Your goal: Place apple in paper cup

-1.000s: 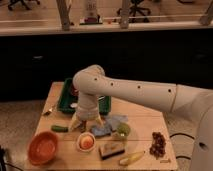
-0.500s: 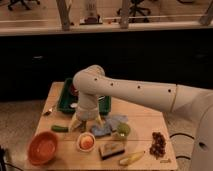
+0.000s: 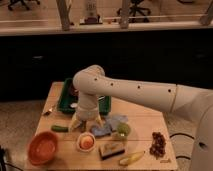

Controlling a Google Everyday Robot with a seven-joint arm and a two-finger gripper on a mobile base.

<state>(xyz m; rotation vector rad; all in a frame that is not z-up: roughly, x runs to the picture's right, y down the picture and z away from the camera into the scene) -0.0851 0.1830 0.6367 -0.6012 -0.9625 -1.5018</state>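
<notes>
Nothing has moved — orange-red apple (image 3: 86,142) sits in paper cup (image 3: 86,141); gripper (image 3: 87,123) above (spread, empty).

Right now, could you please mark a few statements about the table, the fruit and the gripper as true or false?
1. The apple sits inside the paper cup. True.
2. The gripper is over the orange bowl. False: it hangs just above and behind the cup; the bowl lies to the cup's left in the camera view.
3. The green tray lies at the table's back edge. True.
4. The banana is in the tray. False: it lies on the table's front edge.
5. The yellow-green fruit is in the bowl. False: it rests beside the blue cloth.
</notes>
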